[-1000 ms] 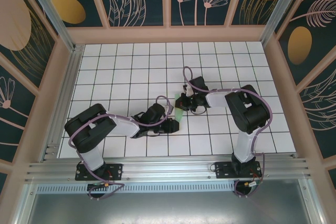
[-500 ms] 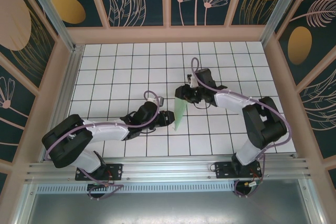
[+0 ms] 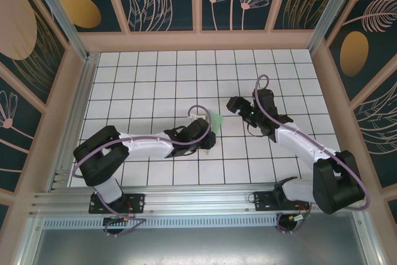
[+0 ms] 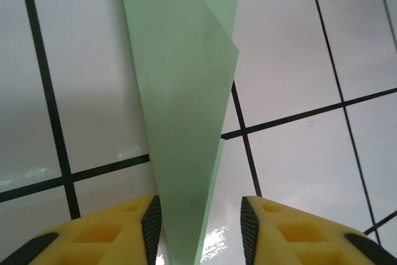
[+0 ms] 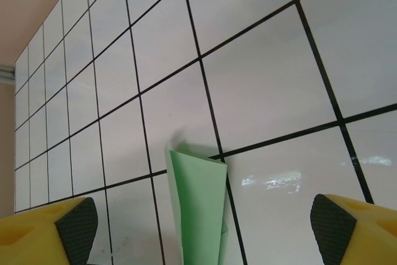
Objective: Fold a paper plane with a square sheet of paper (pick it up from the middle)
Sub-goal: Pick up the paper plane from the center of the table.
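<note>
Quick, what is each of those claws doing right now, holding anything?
Left gripper: open, its fingers either side of the paper plane, not clamped on it.
Right gripper: open wide, holding nothing.

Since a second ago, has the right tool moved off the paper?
Yes. The right tool has shifted right across the floor tiles, toward the right wall, and is now apart from the paper plane.

Top external: the tiled table [image 3: 155, 79] is viewed from high above and behind the arm bases.
Left wrist: tiles are faced steeply downward, very close.
Right wrist: tiles are viewed obliquely, low and close.
Shared: the paper plane [image 3: 216, 118] is seen in all three.
</note>
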Tool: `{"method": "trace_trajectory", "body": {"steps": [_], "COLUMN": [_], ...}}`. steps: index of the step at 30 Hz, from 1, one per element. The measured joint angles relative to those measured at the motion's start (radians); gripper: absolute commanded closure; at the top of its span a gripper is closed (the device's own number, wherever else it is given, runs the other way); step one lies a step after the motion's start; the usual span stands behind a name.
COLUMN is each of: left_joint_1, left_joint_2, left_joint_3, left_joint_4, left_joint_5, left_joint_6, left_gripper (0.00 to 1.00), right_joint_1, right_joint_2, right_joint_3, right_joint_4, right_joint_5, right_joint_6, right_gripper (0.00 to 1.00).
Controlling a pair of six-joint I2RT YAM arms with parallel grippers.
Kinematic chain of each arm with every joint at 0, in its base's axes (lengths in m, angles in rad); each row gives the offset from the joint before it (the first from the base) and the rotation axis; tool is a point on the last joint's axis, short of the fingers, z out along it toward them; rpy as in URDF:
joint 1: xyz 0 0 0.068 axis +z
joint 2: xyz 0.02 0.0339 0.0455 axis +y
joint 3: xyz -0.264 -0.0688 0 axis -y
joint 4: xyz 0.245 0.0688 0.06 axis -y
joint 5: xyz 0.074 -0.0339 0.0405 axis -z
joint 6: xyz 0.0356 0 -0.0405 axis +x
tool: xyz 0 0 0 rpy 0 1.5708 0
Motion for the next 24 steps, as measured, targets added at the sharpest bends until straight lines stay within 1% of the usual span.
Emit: {"method": "trace_trajectory", "body": {"steps": [2, 6, 9, 13, 16, 20, 24], "left_joint_1": [-0.003, -0.003, -0.003, -0.003, -0.003, -0.002, 0.016], "left_joint_2": [0.029, 0.061, 0.071, 0.074, 0.072, 0.042, 0.000], "left_joint_3": [0.019, 0.031, 0.042, 0.049, 0.047, 0.003, -0.081], "left_joint_4": [-0.018, -0.046, -0.077, -0.094, -0.093, -0.051, 0.027], "left_joint_5": [0.000, 0.000, -0.008, -0.012, -0.011, -0.005, 0.028], "left_joint_6": [0.011, 0.024, 0.026, 0.024, 0.012, -0.021, -0.068], "left_gripper": [0.64, 0.62, 0.63, 0.68, 0.75, 0.84, 0.89], "right_joint_1": [-0.005, -0.010, -0.010, -0.010, -0.010, -0.010, -0.010], "right_joint_2": [0.000, 0.000, 0.000, 0.000, 0.000, 0.000, 0.003], "right_joint_3": [-0.005, -0.006, -0.006, -0.007, -0.007, -0.007, -0.007], "right_joint_4": [-0.002, -0.006, -0.006, -0.006, -0.006, -0.006, -0.009], "right_joint_5": [0.009, 0.015, 0.015, 0.014, 0.013, 0.003, -0.019], "right_joint_6": [0.011, 0.021, 0.022, 0.022, 0.022, 0.021, 0.021], "right_gripper": [0.09, 0.08, 0.09, 0.09, 0.09, 0.10, 0.10]}}
